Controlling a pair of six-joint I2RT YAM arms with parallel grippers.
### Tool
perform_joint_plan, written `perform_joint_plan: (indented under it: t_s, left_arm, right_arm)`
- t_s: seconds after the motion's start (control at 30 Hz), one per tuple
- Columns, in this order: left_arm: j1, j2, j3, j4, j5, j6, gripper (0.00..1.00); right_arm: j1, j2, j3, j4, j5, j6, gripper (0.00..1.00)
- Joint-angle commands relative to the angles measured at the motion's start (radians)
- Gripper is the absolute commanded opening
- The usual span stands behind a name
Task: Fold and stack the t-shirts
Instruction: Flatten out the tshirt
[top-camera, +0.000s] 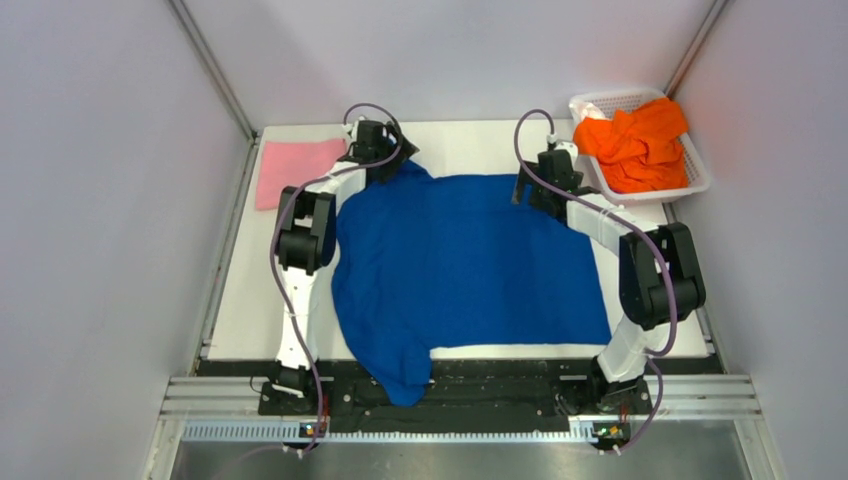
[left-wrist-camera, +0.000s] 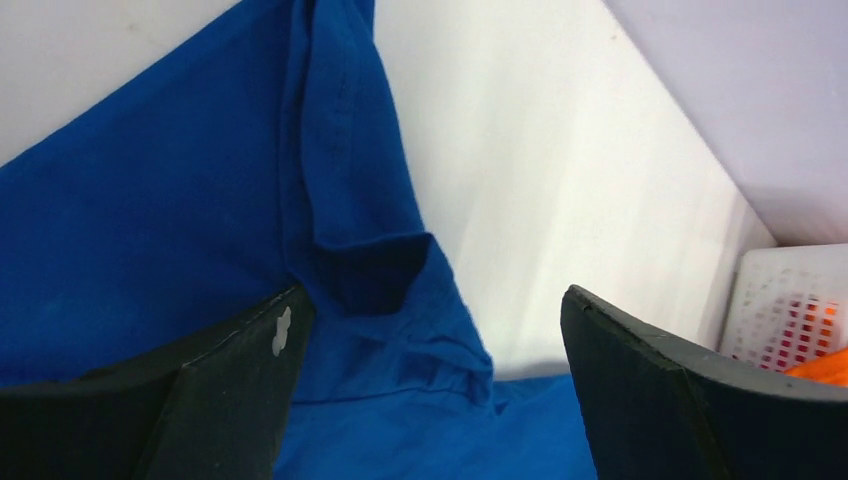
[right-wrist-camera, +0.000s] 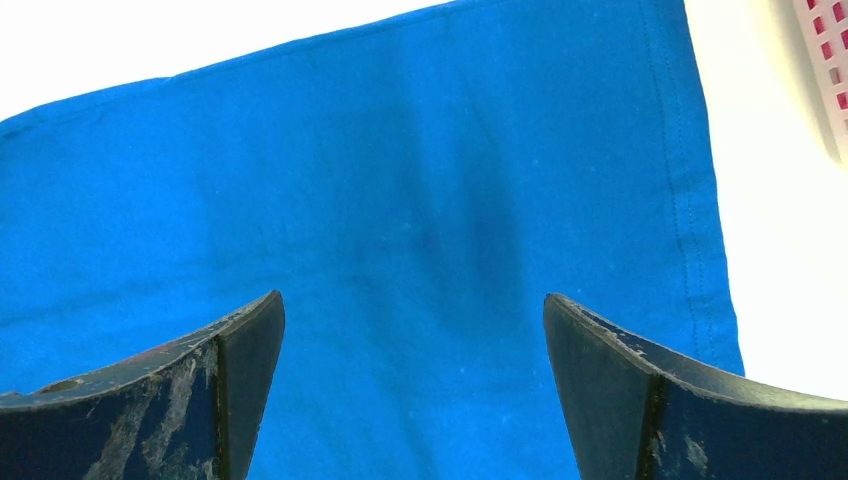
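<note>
You have three t-shirts: one blue t-shirt (top-camera: 470, 260) spread over the middle of the worktop (top-camera: 250, 300), one pink t-shirt (top-camera: 295, 168) at the far left corner, and one orange t-shirt (top-camera: 640, 145) in the basket (top-camera: 700, 182) at the far right corner. Your left tool (left-wrist-camera: 432, 295) and right tool (right-wrist-camera: 415, 300) are both released above the blue one. Only the top view shows the pink one.

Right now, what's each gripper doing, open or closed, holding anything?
Left gripper: open, holding nothing, over the blue t-shirt.
Right gripper: open, holding nothing, over the same shirt.
</note>
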Motion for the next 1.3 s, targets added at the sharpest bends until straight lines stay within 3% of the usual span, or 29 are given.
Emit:
perform_joint_plan:
  t_s: [0.0, 0.37, 0.53, 0.67, 0.83, 1.0, 1.1, 1.27]
  left_arm:
    - [-0.006, 0.07, 0.108, 0.011, 0.03, -0.021, 0.99]
    - [-0.008, 0.191, 0.305, 0.123, 0.083, -0.047, 0.99]
    - [-0.025, 0.31, 0.484, 0.147, 0.104, -0.089, 0.99]
    - [-0.052, 0.394, 0.64, 0.151, 0.04, -0.074, 0.99]
    - [-0.055, 0.371, 0.665, 0.125, -0.022, -0.001, 0.99]
    - [-0.061, 0.234, 0.648, 0.022, -0.086, 0.142, 0.99]
    - [-0.071, 0.093, 0.555, -0.077, -0.14, 0.25, 0.99]
    - [-0.073, -0.255, 0.071, -0.156, -0.215, 0.303, 0.99]
  right_arm:
    - [-0.001, 0.008, 0.011, 0.005, 0.036, -0.014, 0.99]
    - [-0.002, 0.018, 0.016, 0.004, 0.072, -0.03, 0.99]
    - [-0.004, 0.022, 0.018, -0.001, 0.085, -0.033, 0.99]
    - [-0.012, 0.021, 0.02, -0.012, 0.094, -0.032, 0.99]
    - [-0.013, 0.009, 0.019, -0.01, 0.094, -0.034, 0.99]
    - [-0.013, -0.011, 0.027, -0.009, 0.104, -0.032, 0.99]
    - [-0.012, -0.038, 0.027, -0.032, 0.099, -0.023, 0.99]
    - [-0.011, -0.129, -0.061, -0.035, 0.045, 0.015, 0.99]
